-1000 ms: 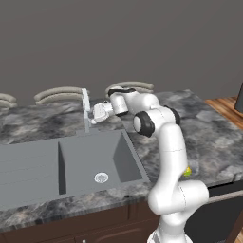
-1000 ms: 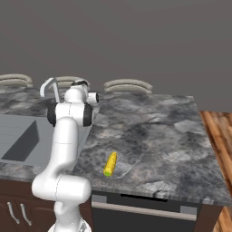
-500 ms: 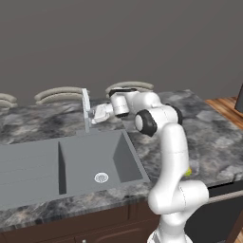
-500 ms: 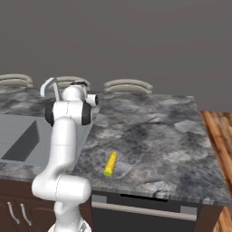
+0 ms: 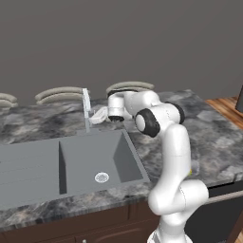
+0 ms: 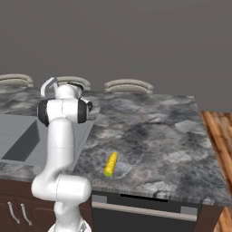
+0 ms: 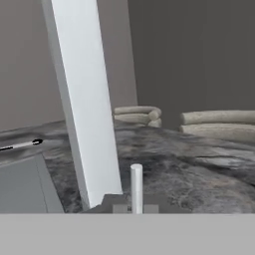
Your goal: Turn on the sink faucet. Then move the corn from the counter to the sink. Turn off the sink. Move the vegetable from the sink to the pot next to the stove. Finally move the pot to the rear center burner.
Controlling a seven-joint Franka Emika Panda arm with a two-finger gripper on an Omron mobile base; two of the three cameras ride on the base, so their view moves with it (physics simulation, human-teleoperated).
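One corn cob (image 6: 111,164), yellow with a green end, lies on the marbled counter (image 6: 154,136) near its front edge, well to the right of the sink (image 5: 71,163) and apart from it. In the left base view the arm's white lower links stand in front of that stretch of counter, so there only a sliver of yellow-green shows at the arm's right side. Below the counter edge run dark brown cabinets (image 6: 18,208).

The sink is one grey rectangle split into two basins, the left one shallow, the right one deeper with a single round silver drain ring (image 5: 101,177) on its floor. No water shows in it.

Behind the sink's back rim stands one sink faucet (image 5: 86,108), a slim pale upright spout. The gripper (image 5: 100,115) sits just to the right of it, low by its base, with the fingers drawn together; nothing can be seen between them. In the hand view the spout (image 7: 84,99) rises as a broad tilted pale slab close ahead, and a thin pale lever handle (image 7: 136,187) stands upright just beside its foot.

Beyond the faucet, past the counter's far edge, the curved beige backs of three chairs (image 6: 128,85) stand in a row before a plain grey wall (image 6: 136,41)
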